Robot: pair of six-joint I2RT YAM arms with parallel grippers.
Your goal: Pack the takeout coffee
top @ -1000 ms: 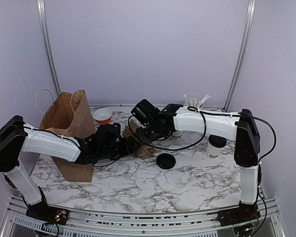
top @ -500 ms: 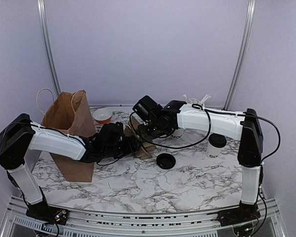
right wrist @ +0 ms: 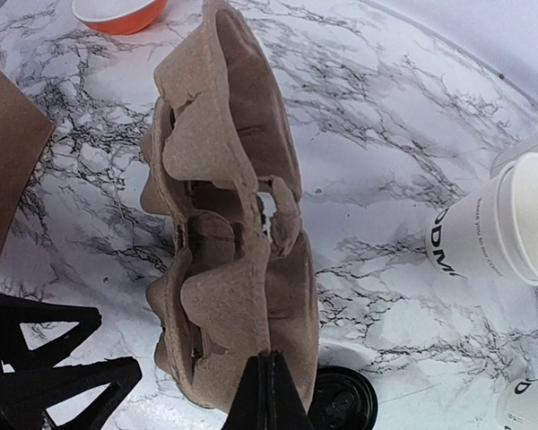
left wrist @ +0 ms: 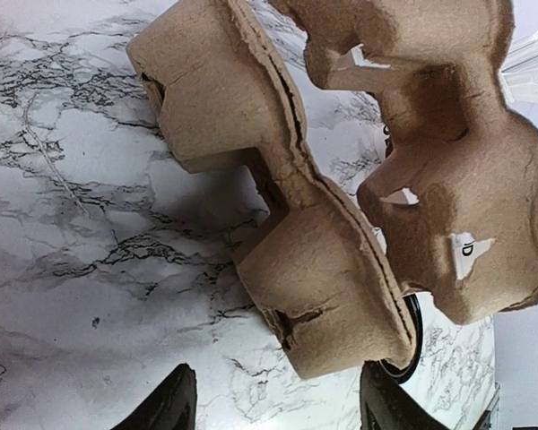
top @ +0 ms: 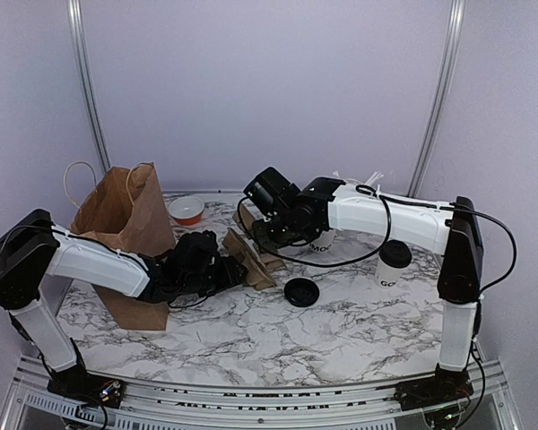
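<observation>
A white paper cup [right wrist: 484, 228] with dark lettering stands open at the right, and a second lettered cup [top: 394, 264] with a dark top stands further right. The round black lid [top: 301, 292] lies flat on the marble, also in the right wrist view [right wrist: 341, 403]. My right gripper [right wrist: 271, 394] is shut on the rim of a brown pulp cup carrier [right wrist: 224, 224], held on edge. In the left wrist view this carrier [left wrist: 448, 179] hangs beside another carrier [left wrist: 278, 206]. My left gripper [left wrist: 278, 408] is open, its fingers either side of that carrier's nearest pocket without touching it.
A brown paper bag [top: 117, 224] with handles stands at the left, behind my left arm. A red bowl [top: 186, 210] sits at the back. A white cup of stirrers [top: 357, 184] is behind my right arm. Marble table [top: 251, 331] below.
My right gripper has lifted the carrier a little. My left gripper has drawn back slightly and its fingers have come closer together.
</observation>
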